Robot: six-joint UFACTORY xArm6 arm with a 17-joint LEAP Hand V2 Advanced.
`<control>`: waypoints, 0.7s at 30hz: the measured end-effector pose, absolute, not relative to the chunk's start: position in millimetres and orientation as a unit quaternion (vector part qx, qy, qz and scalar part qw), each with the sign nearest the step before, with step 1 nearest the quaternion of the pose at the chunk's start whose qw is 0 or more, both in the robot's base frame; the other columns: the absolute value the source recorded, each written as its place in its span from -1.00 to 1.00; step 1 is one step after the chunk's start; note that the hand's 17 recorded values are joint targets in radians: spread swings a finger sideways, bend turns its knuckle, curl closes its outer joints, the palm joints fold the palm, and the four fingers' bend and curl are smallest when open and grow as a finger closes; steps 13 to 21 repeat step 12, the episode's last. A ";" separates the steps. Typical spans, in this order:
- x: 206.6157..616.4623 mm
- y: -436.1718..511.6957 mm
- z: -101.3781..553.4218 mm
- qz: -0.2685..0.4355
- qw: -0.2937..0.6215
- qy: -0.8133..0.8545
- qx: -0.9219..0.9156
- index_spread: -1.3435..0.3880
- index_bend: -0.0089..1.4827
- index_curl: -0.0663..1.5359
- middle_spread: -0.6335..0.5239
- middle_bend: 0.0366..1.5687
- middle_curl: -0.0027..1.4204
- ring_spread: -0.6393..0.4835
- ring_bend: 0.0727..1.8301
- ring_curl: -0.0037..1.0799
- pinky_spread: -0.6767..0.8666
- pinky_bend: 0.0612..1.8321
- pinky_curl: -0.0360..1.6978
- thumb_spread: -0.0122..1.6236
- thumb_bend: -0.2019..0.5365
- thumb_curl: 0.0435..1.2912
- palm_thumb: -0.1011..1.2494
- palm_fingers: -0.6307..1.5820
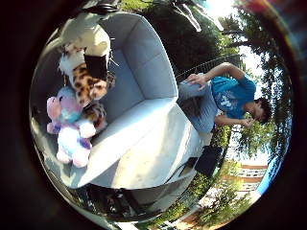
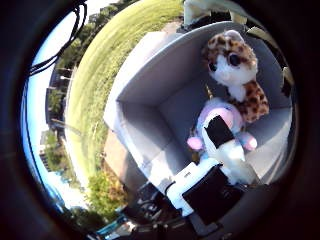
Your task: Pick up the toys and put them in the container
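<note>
In the little finger side view the grey bin (image 1: 144, 72) fills much of the picture, so the palm hangs close over its open top. Two toys lie against one wall inside it: a spotted leopard (image 1: 88, 86) and, touching it, a pink and blue plush (image 1: 72, 127). They look piled where they were let go, one leaning on the other, not set upright. A white and black finger of the hand (image 1: 91, 45) reaches in beside the leopard's body; whether it touches the fur I cannot tell. The bin stands on a pale table (image 1: 158, 158), outdoors among trees. In the thumb side view the same bin walls frame the leopard's face, with the plush just beneath it and overlapping its body. Here a finger (image 2: 227, 145) extends straight over the plush, its dark pad against or just above it, and curls round nothing. I judge the hand relaxed and apart, clamped on neither toy. Both toys seen are already in the bin, directly under the palm.
</note>
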State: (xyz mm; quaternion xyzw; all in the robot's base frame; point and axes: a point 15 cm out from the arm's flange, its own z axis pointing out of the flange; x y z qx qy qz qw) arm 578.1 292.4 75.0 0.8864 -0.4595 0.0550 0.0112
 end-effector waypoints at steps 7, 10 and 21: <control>583.6 258.4 105.4 0.050 0.023 -0.483 0.874 0.04 -0.77 -0.35 0.24 -0.84 -0.44 0.69 -0.45 -0.41 0.54 -0.03 -0.35 0.36 -0.54 -0.34 0.19 -0.49; 593.3 233.1 152.0 0.059 0.012 -0.500 0.864 0.06 -0.76 -0.39 0.25 -0.85 -0.48 0.70 -0.49 -0.43 0.55 -0.11 -0.40 0.37 -0.53 -0.36 0.20 -0.49; 594.1 219.8 185.0 0.066 0.004 -0.509 0.858 0.07 -0.76 -0.41 0.26 -0.85 -0.50 0.69 -0.51 -0.43 0.54 -0.15 -0.43 0.38 -0.51 -0.36 0.23 -0.48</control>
